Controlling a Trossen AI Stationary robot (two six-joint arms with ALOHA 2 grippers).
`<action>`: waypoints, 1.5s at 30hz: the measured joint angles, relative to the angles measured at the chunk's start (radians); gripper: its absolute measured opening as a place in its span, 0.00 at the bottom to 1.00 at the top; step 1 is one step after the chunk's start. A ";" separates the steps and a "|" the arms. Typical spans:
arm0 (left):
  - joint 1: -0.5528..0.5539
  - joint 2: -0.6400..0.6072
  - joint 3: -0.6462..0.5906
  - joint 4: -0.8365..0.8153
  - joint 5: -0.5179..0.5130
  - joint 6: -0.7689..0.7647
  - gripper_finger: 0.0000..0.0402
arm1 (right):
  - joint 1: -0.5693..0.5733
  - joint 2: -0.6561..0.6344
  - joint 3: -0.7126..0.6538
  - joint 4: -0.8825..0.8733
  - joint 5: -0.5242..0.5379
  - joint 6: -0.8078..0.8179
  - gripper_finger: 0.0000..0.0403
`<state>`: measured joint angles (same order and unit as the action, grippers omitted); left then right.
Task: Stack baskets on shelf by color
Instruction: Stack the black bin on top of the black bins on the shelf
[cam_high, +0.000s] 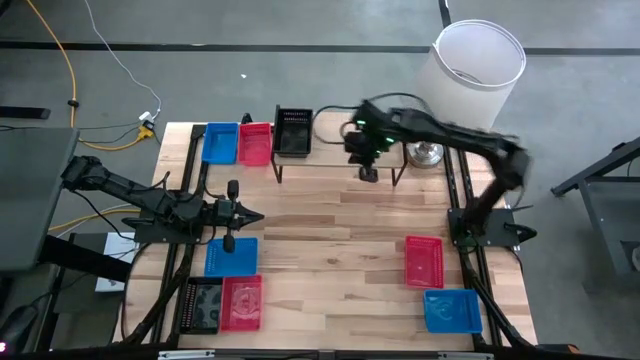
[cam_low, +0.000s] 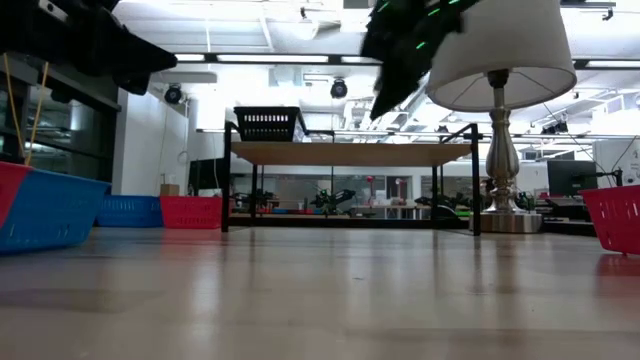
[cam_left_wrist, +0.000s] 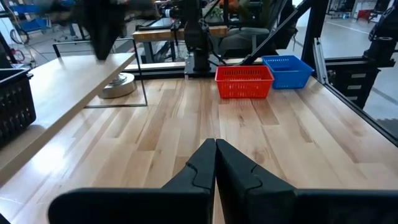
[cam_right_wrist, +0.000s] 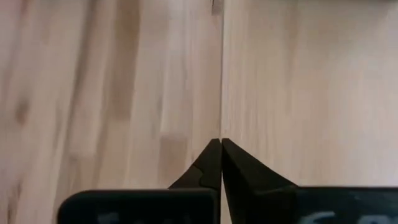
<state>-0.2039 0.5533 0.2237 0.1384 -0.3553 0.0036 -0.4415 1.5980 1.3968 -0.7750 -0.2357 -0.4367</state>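
Wood shelf (cam_high: 335, 150): right hand (cam_high: 369, 174) overhangs edge.

baskets (cam_high: 240, 143), lamp (cam_high: 478, 60) on wooden table (cam_high: 330, 235)

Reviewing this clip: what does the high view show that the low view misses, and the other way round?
Only the high view shows the full spread: a black basket and red basket at the near left, the left gripper shut over the table, and the right gripper over the shelf.

Only the low view shows the room behind.

Both show the black basket on the shelf and the lamp.
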 joint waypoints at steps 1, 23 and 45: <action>0.000 0.000 0.000 0.000 0.000 0.000 0.00 | 0.011 -0.071 -0.077 0.070 0.000 0.018 0.00; 0.000 0.000 0.000 0.141 0.002 0.052 0.00 | 0.481 -0.482 -0.903 1.379 0.075 0.138 0.00; -0.271 0.492 0.691 -1.231 0.310 -0.720 0.50 | 0.515 -0.379 -0.893 1.402 0.080 0.097 0.00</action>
<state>-0.4751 1.0448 0.9147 -1.0927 -0.0450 -0.7166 0.0731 1.2186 0.5041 0.6265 -0.1555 -0.3393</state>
